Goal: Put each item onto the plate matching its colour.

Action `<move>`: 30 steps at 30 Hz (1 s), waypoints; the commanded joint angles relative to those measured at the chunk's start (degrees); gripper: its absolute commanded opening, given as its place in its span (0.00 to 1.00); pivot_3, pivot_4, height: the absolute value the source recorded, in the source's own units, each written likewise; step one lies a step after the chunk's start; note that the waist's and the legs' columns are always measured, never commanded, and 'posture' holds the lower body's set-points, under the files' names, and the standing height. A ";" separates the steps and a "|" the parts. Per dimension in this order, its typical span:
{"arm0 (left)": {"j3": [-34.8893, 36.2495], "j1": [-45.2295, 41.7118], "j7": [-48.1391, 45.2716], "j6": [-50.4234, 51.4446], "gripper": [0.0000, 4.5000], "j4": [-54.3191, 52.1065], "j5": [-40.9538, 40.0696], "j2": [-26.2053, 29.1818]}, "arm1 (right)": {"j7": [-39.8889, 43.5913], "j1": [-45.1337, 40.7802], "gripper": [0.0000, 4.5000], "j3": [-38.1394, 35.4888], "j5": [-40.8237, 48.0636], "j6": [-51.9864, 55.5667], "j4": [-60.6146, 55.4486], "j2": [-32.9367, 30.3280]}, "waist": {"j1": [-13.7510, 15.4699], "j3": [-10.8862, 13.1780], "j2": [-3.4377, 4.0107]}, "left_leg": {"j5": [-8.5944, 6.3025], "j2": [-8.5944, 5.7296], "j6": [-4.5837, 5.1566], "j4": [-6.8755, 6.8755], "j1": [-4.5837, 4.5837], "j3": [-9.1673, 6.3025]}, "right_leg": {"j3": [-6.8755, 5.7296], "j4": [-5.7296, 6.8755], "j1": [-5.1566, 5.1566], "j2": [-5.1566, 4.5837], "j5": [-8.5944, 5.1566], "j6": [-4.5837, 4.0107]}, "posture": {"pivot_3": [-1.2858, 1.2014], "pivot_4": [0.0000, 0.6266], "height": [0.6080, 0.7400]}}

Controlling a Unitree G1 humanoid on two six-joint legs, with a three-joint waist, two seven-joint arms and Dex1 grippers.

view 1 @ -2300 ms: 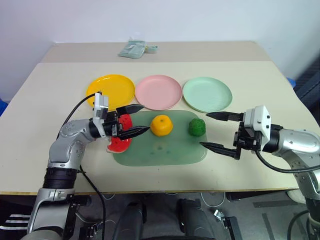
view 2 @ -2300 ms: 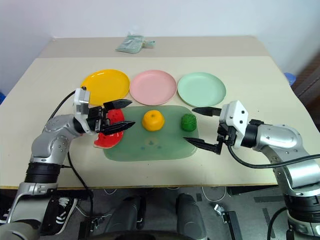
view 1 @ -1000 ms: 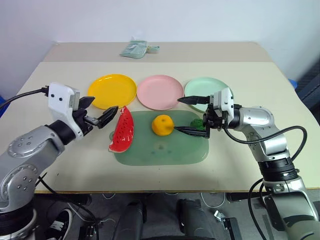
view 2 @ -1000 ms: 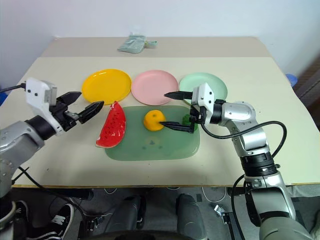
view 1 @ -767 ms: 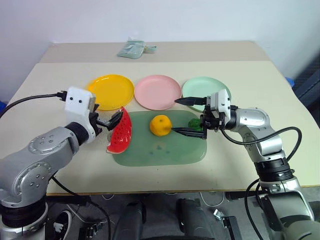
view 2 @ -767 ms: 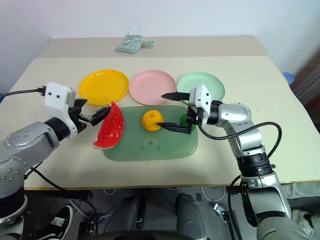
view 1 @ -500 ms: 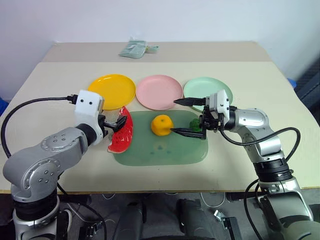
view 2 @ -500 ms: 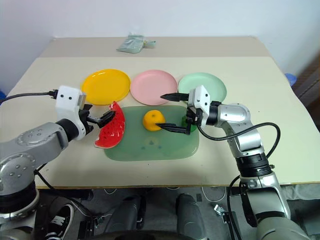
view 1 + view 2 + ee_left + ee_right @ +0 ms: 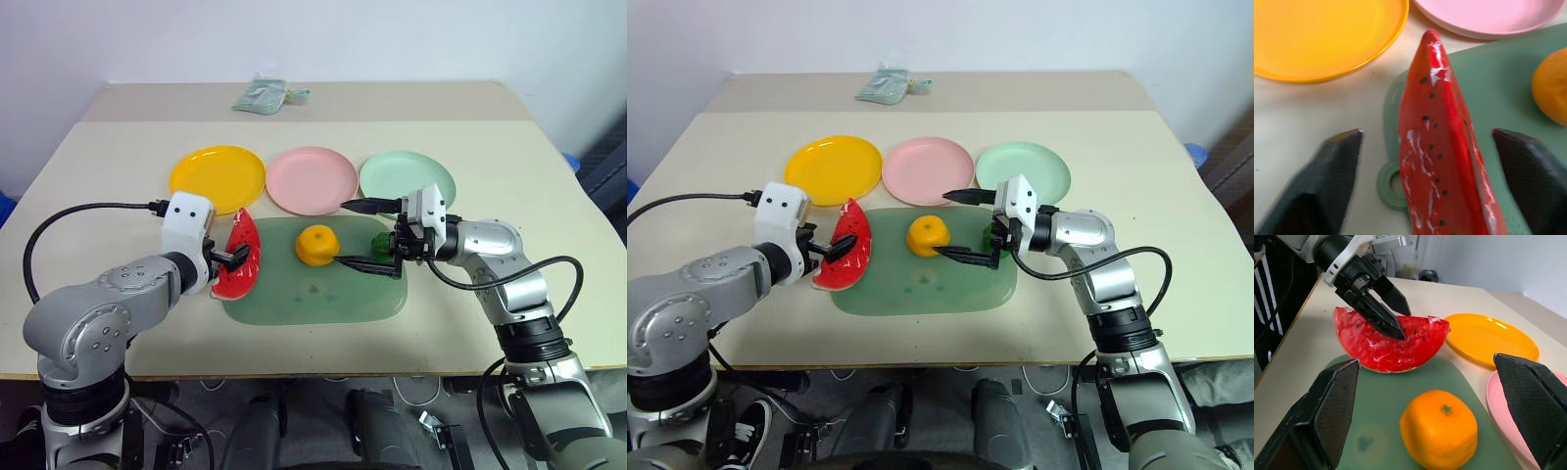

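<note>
Watermelon wedge (image 9: 239, 258): lies on its side, half over the 9 o'clock edge of the green mat (image 9: 313, 294), its tip turned toward the gap between the yellow plate (image 9: 217, 176) and the pink plate (image 9: 312, 179), which stand at its 12 o'clock.

Left gripper (image 9: 1435, 166): unclenched, one black finger on either side of the wedge; in the left wrist view a gap is seen between each finger and the red flesh, so nothing is held yet.

Step in hand: judged to be the grasp of the wedge, destined for the pink plate as the nearest colour match.

How it is best done: the fingers should be closed across the thick middle of the wedge, not near the thin tip, where it could be squeezed out. The slanted red faces may slip, so a slow squeeze is advised, followed by a straight lift clear of the mat's rim before any travel toward 1 o'clock.

Orange fruit (image 9: 316, 245): rests on the mat at its centre, at 3 o'clock of the wedge and well apart from it.

Dark-green ball (image 9: 383, 244): sits near the mat's 3 o'clock corner, partly hidden by the right hand.

Right gripper (image 9: 350, 235): spread wide and empty, fingers pointed toward the orange fruit, not touching it.

Mint plate (image 9: 407, 178): at 12 o'clock of the ball.

Risk: crowding over the mat should be avoided while the wedge is raised.
</note>
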 commanded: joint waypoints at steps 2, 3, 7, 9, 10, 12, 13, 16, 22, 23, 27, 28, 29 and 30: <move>1.26 1.45 -1.56 0.01 0.39 0.42 1.82 -2.11 | -0.53 0.02 1.00 -1.29 0.56 -0.29 -2.84 -0.68 | 0.01 0.00 0.00 | 0.01 0.00 -0.01 0.00 0.00 0.00 | 0.00 0.00 0.00 0.00 0.00 0.00 | 0.52 0.24 1.00; 0.80 2.09 -2.02 -0.54 0.29 0.62 2.67 -1.65 | -0.62 0.07 1.00 -1.30 0.51 -0.27 -2.86 -0.74 | -0.04 -0.02 0.01 | 0.01 0.00 -0.01 0.00 0.00 0.00 | 0.00 0.00 0.00 0.00 0.00 0.00 | 0.52 0.24 1.00; 0.28 2.73 -5.04 -2.59 0.04 0.31 3.70 0.70 | -1.01 0.52 1.00 -1.24 0.69 0.06 -3.29 -0.88 | -0.05 -0.06 0.09 | 0.02 0.00 -0.03 -0.02 0.06 0.00 | 0.00 0.02 0.03 0.01 0.00 -0.01 | 0.52 0.24 1.00; -1.40 2.40 -7.98 -5.00 0.04 -0.17 4.39 4.55 | -1.15 0.65 1.00 -1.21 0.81 0.22 -3.40 -0.87 | -0.12 -0.06 0.08 | 0.02 0.00 -0.04 -0.03 0.07 0.00 | 0.00 0.02 0.03 0.02 0.00 -0.01 | 0.52 0.24 1.00; -1.89 2.30 -9.29 -6.05 0.04 -0.23 4.51 5.84 | -1.21 0.68 1.00 -1.23 0.89 0.33 -3.45 -0.86 | -0.16 -0.05 0.07 | 0.02 0.00 -0.04 -0.05 0.07 0.00 | 0.00 0.02 0.02 0.02 -0.01 -0.02 | 0.52 0.24 1.00; -2.99 3.24 -18.31 -13.65 0.04 -0.50 6.15 14.85 | -1.35 0.57 1.00 -1.14 0.83 0.26 -3.26 -0.74 | -0.20 0.00 -0.01 | 0.02 0.00 -0.04 -0.08 0.06 0.02 | 0.01 0.00 0.01 0.01 -0.01 -0.02 | 0.52 0.24 1.00; -3.37 3.89 -21.89 -17.57 0.04 -0.31 7.50 18.34 | -1.40 0.50 1.00 -1.10 0.78 0.21 -3.16 -0.70 | -0.33 0.01 -0.04 | 0.02 0.01 -0.04 -0.09 0.02 0.01 | 0.01 0.00 -0.04 0.02 -0.01 -0.02 | 0.52 0.24 1.00; 0.51 4.65 -31.42 -27.52 0.04 3.76 7.71 23.26 | -1.49 -0.04 1.00 -1.16 0.87 0.12 -2.66 -0.49 | -0.15 0.02 -0.01 | 0.03 0.01 -0.05 -0.15 0.01 0.06 | 0.02 -0.07 -0.08 0.01 -0.02 -0.04 | 0.52 0.24 1.00; -3.12 -6.26 -36.70 -45.76 0.04 18.52 11.90 15.37 | -3.85 -2.72 1.00 -1.67 0.36 -0.13 0.20 1.58 | 0.40 0.03 -0.06 | 0.05 0.00 -0.08 -0.05 -0.01 0.05 | -0.01 -0.16 0.05 -0.01 -0.06 -0.12 | 0.52 0.24 1.00; -4.64 -7.45 -37.39 -47.76 0.04 20.47 13.45 14.58 | -4.17 -3.13 1.00 -1.70 0.18 -0.18 0.66 1.80 | 0.26 0.03 -0.07 | 0.05 0.00 -0.08 -0.04 -0.02 0.05 | -0.01 -0.17 0.06 -0.02 0.00 -0.01 | 0.52 0.24 1.00; -10.84 -17.97 -35.01 -58.21 0.04 37.34 20.50 4.37 | -5.59 -4.35 1.00 -2.13 0.13 0.03 1.59 2.41 | 0.54 0.03 -0.07 | 0.05 -0.02 -0.08 -0.08 -0.02 0.04 | -0.02 -0.13 0.04 -0.01 0.01 0.01 | 0.52 0.24 1.00; -12.97 -20.97 -35.43 -61.23 0.04 41.83 22.87 2.06 | -6.89 -4.69 1.00 -2.44 -0.41 -0.12 2.14 2.72 | 0.39 0.04 -0.08 | 0.05 -0.03 -0.08 -0.04 -0.05 0.01 | -0.06 -0.14 0.04 -0.01 0.02 0.02 | 0.52 0.24 1.00; -14.31 -24.01 -35.66 -63.25 0.04 46.45 24.27 -0.60 | -8.76 -5.25 1.00 -3.04 -1.00 -0.33 3.03 3.22 | 0.31 0.04 -0.08 | 0.05 -0.03 -0.08 -0.02 -0.06 0.02 | -0.06 -0.14 0.03 -0.01 0.03 0.02 | 0.52 0.24 1.00; -15.13 -26.38 -35.76 -64.97 0.04 50.54 25.37 -2.66 | -10.50 -5.80 1.00 -3.56 -1.52 -0.60 3.87 3.69 | 0.35 0.04 -0.09 | 0.05 -0.04 -0.08 -0.02 -0.06 0.03 | -0.05 -0.13 0.03 -0.03 0.03 0.03 | 0.52 0.24 1.00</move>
